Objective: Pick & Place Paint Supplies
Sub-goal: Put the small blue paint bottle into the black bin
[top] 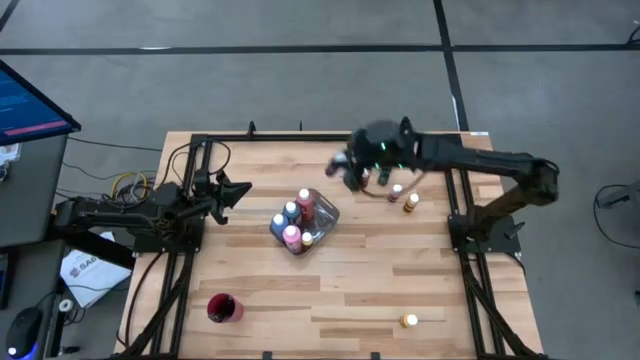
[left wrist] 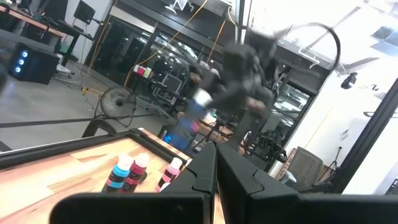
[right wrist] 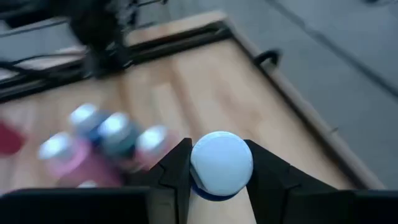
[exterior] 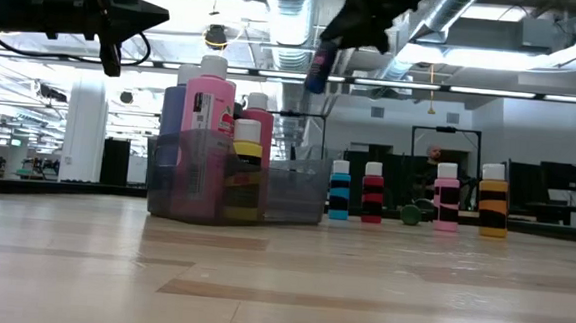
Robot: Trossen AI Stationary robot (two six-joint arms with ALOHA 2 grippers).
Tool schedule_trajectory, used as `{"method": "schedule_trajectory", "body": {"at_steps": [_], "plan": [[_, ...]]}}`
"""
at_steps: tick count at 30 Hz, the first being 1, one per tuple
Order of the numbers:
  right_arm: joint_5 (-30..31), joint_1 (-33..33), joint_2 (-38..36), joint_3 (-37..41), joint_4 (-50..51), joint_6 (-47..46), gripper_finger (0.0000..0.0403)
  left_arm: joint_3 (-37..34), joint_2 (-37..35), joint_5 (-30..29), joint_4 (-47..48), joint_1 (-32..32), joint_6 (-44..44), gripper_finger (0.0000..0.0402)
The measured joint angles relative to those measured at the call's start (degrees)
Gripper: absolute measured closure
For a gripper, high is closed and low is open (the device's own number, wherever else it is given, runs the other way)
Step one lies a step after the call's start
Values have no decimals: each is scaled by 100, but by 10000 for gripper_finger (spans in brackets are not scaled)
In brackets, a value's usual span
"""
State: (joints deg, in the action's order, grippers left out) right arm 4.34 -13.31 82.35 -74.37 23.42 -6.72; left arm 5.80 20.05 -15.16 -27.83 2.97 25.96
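Above the wooden surface (top: 400,290), your right end effector (right wrist: 219,186) pinches a blue paint bottle (right wrist: 221,165) aloft; keep it upright, then lower into the grey tray (top: 325,222)'s free corner

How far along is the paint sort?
Done: several bottles stand in the bin mid-table. In hand: the right end effector is shut on a blue bottle, lifted above the table. Left: a few bottles at the far side and one bottle near the front edge. The left end effector waits shut at the left.
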Motion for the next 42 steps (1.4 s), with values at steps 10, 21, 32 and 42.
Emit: {"method": "schedule_trajectory", "body": {"at_steps": [10, 21, 32, 42], "plan": [[882, 1326, 167, 1158, -1477, -689, 293, 0, -1, 1, -18, -1, 0, 398], [932, 1672, 1364, 1050, -1985, -660, 293, 0, -2, 0, -32, 1, 0, 398], [909, 1692, 2049, 1038, -2411, -554, 292, 0, -1, 0, -60, -1, 0, 398], [904, 1607, 2205, 1034, -2729, -514, 291, 0, -2, 2, -66, 1, 0, 398]]}}
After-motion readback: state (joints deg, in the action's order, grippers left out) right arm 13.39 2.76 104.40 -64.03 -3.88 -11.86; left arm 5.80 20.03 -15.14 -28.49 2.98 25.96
